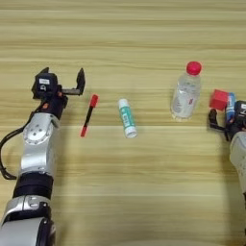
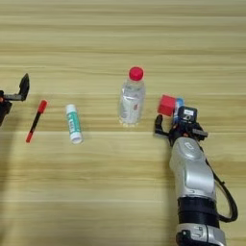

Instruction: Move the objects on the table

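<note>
Wooden tabletop point(image 1: 125, 182): left tool point(image 1: 62, 77) fingers apart beside marker point(image 1: 89, 115); right tool point(image 2: 175, 126) near red cube point(image 2: 166, 105), finger state unclear.

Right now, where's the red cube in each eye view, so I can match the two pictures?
Left eye view: the red cube sits near the right edge, at mid-height, right of the bottle.
Right eye view: the cube lies right of centre, just above the right gripper.
Shared landmark: the bottle's red cap, up and left of the cube in both.
</note>
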